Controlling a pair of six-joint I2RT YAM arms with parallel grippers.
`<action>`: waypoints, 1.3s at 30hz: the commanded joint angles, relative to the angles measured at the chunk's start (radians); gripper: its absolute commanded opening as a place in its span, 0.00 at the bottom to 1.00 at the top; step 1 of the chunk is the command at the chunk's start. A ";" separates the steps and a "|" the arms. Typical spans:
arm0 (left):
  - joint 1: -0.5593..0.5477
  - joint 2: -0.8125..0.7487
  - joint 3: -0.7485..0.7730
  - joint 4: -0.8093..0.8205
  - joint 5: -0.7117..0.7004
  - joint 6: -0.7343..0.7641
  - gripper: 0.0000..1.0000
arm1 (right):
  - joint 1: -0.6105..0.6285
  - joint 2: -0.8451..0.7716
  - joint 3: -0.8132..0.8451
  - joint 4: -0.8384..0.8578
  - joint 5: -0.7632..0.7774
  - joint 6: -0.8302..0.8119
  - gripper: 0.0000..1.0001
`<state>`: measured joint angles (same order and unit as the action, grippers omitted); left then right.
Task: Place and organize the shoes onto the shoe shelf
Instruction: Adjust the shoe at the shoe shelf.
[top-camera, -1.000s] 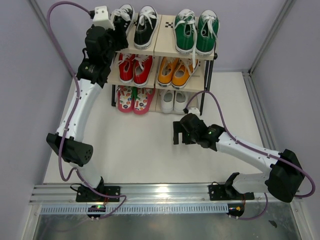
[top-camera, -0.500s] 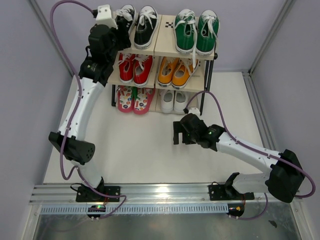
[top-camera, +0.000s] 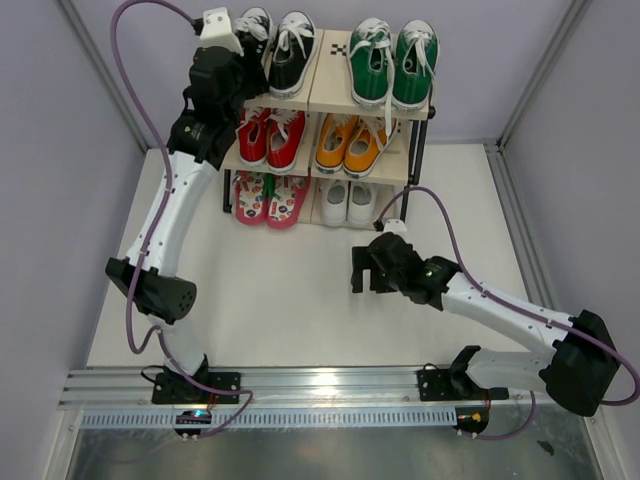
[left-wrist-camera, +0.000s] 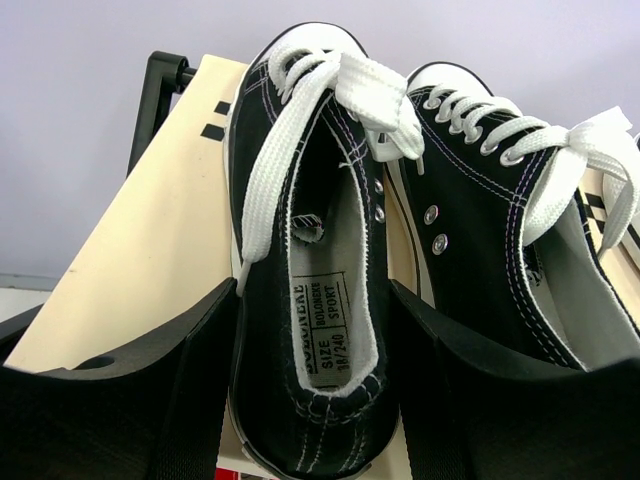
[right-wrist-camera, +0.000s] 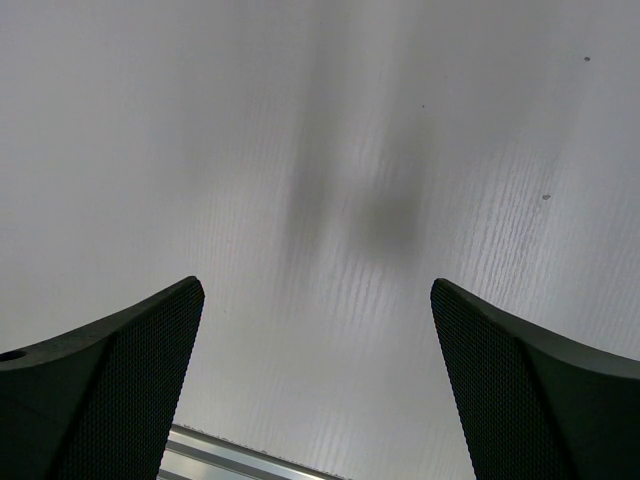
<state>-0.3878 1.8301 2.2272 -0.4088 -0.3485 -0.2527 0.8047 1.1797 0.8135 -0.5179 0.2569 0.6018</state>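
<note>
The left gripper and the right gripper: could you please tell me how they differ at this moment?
The left gripper sits high at the shoe shelf's top tier; the right gripper hangs low over the table in front. The left gripper is closed around the heel of a black sneaker; the right gripper holds nothing. The right gripper's jaws stand wider apart. Both have black fingers.

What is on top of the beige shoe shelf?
On the left, black white-laced canvas sneakers; on the right, green white-laced canvas sneakers. The left gripper grips one black sneaker's heel, covering it from the side.
</note>
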 joint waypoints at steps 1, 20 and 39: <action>-0.022 0.014 0.038 0.022 0.023 -0.042 0.41 | 0.001 -0.038 -0.011 0.038 0.024 0.006 1.00; -0.028 -0.057 0.028 0.047 0.014 -0.049 0.72 | -0.001 -0.123 -0.039 0.058 0.013 -0.016 0.99; -0.028 -0.187 0.034 0.013 0.249 -0.045 0.92 | -0.001 -0.181 -0.017 0.065 -0.027 -0.054 0.99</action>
<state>-0.4122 1.6497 2.2292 -0.3981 -0.2207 -0.2996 0.8047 1.0142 0.7685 -0.4866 0.2390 0.5549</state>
